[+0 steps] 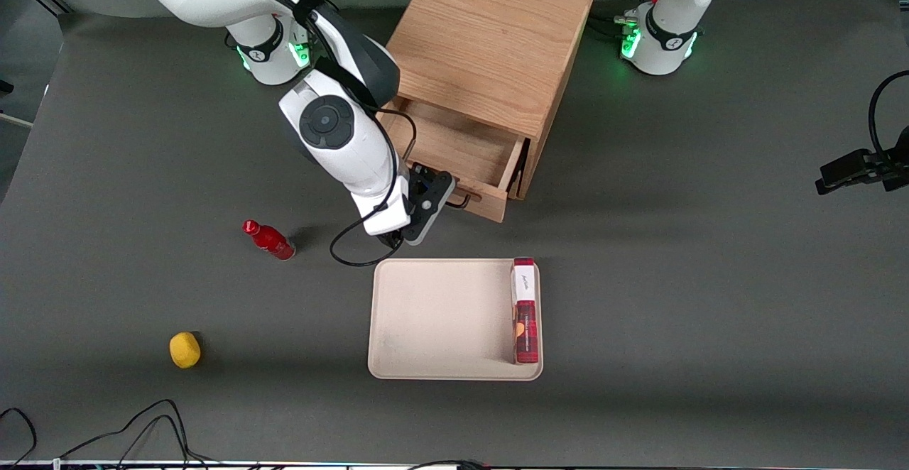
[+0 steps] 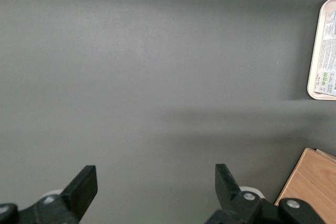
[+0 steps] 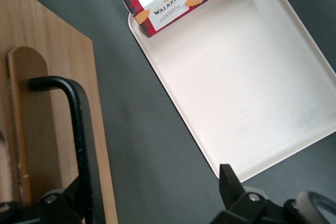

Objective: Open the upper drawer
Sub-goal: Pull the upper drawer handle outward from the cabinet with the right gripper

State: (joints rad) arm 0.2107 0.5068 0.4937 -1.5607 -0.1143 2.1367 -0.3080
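The upper drawer (image 1: 465, 150) of the oak cabinet (image 1: 490, 44) stands pulled out toward the front camera, and its inside is bare. My right gripper (image 1: 446, 197) is at the drawer's front, level with the thin black bar handle (image 1: 465, 201). In the right wrist view the gripper (image 3: 152, 184) is open, with its fingers spread wide. The handle (image 3: 79, 124) runs along the drawer front (image 3: 52, 61) close against one finger (image 3: 73, 195). The second finger (image 3: 228, 182) hangs over the table by the tray's edge. Nothing is clamped between them.
A beige tray (image 1: 440, 314) lies nearer the front camera than the drawer, with a red cookie box (image 1: 525, 310) along one side. A red bottle (image 1: 270, 241) and a yellow object (image 1: 184, 349) lie toward the working arm's end. Cables trail along the table's front edge.
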